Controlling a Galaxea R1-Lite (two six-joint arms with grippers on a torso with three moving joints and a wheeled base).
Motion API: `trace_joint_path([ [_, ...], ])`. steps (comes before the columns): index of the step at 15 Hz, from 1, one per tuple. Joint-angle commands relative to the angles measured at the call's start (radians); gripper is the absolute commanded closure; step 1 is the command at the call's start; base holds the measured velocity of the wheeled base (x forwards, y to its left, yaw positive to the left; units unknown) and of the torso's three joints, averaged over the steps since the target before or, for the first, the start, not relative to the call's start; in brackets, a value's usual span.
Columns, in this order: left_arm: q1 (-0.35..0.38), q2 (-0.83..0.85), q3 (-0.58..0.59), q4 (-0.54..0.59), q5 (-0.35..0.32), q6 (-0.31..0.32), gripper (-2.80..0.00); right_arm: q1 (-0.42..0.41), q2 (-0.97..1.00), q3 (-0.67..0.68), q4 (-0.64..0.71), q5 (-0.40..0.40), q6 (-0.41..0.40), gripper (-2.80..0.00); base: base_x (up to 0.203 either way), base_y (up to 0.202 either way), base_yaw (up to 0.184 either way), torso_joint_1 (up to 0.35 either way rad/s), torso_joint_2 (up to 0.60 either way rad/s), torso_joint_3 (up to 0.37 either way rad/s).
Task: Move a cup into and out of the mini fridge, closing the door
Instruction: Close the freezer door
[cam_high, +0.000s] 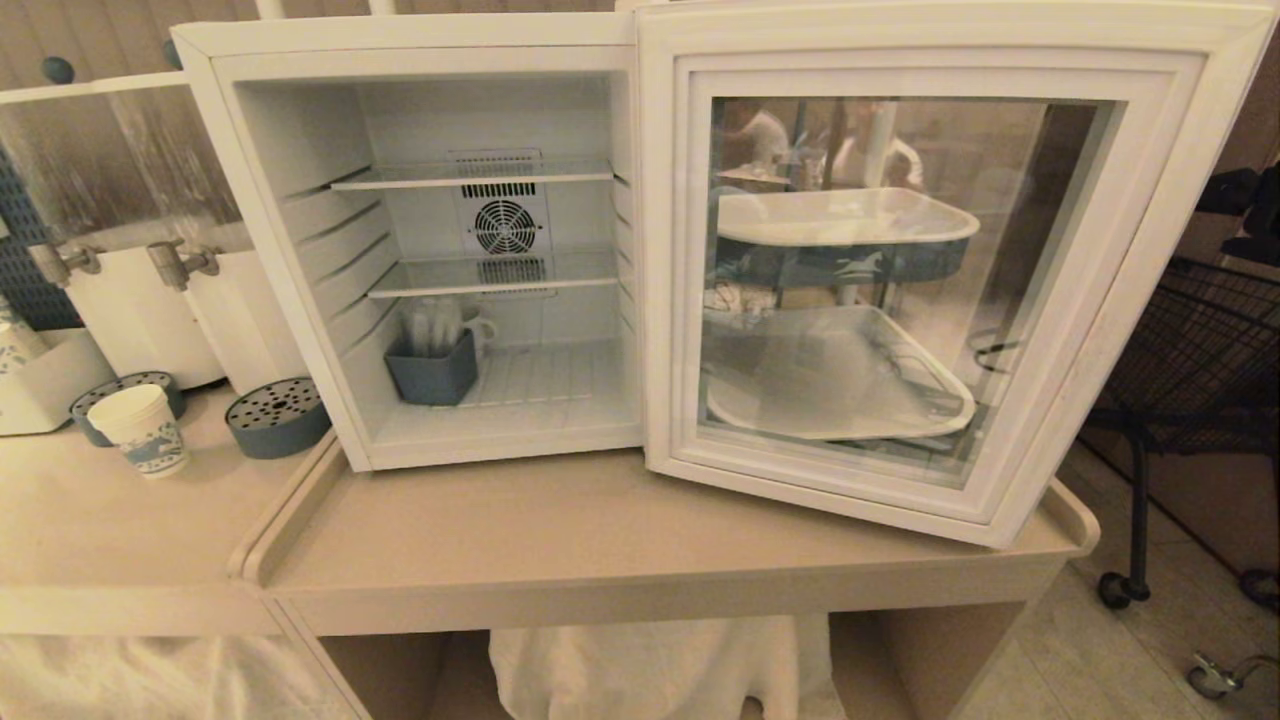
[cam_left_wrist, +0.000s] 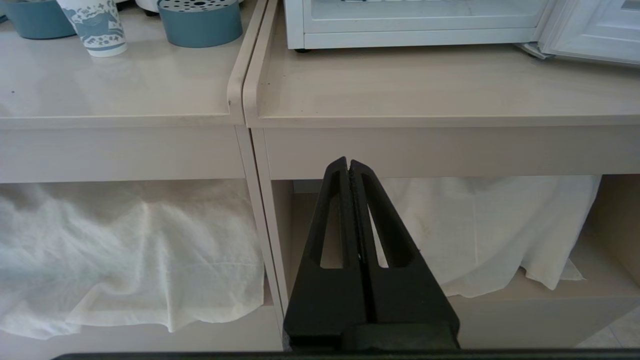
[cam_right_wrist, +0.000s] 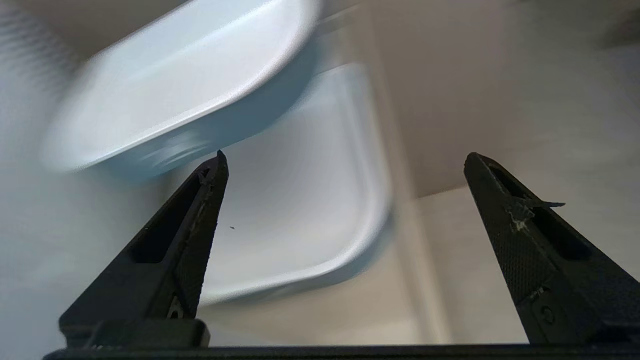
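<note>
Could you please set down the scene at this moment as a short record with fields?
mini fridge: on the right-hand counter, interior exposed
door: swung wide open to the right
cup: upright on the left-hand counter, outside the fridge, next to a blue perforated drip tray
fridge contents: a blue bin on the floor at left; the two wire shelves look bare
left gripper: fingers shut, empty, low in front of the counter's edge
right gripper: fingers spread, nothing between them, facing pale blurred trays
</note>
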Motion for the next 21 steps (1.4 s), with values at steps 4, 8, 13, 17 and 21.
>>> trace_joint_path([
  [4,0.000,0.002,0.000,0.001,0.000,0.000,0.00,-0.073,0.081,-0.023,-0.004,0.205,0.001,0.00,0.000,0.000,0.000,0.000,0.00,0.000],
  [8,0.000,0.002,0.000,0.001,0.001,-0.002,0.00,-0.070,0.054,-0.018,0.006,0.338,-0.002,0.00,0.000,0.000,0.000,0.000,0.00,0.000],
  [13,0.000,0.002,0.000,0.001,0.001,-0.003,0.00,0.041,-0.040,0.033,0.058,0.554,0.053,0.00,0.000,0.000,0.000,0.000,0.00,0.000],
  [17,0.000,0.002,0.000,-0.001,0.001,-0.005,0.00,0.160,-0.116,0.128,0.061,0.606,0.090,0.00,0.000,0.000,0.000,0.000,0.00,0.000],
  [21,0.000,0.002,0.000,0.001,0.001,-0.005,0.00,0.212,-0.163,0.157,0.064,0.606,0.118,0.00,0.000,0.000,0.000,0.000,0.00,0.000],
])
